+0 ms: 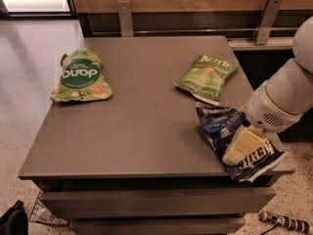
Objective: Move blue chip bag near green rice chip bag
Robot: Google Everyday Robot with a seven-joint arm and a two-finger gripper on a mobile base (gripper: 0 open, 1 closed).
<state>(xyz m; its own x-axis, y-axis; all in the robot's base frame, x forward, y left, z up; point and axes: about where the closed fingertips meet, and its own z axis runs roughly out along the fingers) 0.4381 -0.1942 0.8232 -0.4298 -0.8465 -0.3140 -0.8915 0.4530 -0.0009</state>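
So, the crinkly dark navy-blue chip bag with white lettering (221, 125) is lying flat at the near right corner of the grey-brown rectangular table (146, 131), and its near end looks like it hangs a bit over the table's edge. The cream-coloured gripper (240, 148) is down on top of that bag, angled toward the near left and covering part of the white lettering. It's touching the bag for sure, but whether it actually has hold of the foil or is just resting there, I honestly can't tell from this angle. The chunky white robot arm (283, 99) comes in from the right side, above the table's right edge.

The bright light-green rice chip pouch with the big dark-green circle (80, 76) sits way over on the far left of the table (logo upside down from here), well apart from the blue bag. Between them, but much closer to the blue one, there's an olive-green rectangular chip bag (208, 77) lying tilted on the far right, just beside the blue bag's far end, maybe barely touching.
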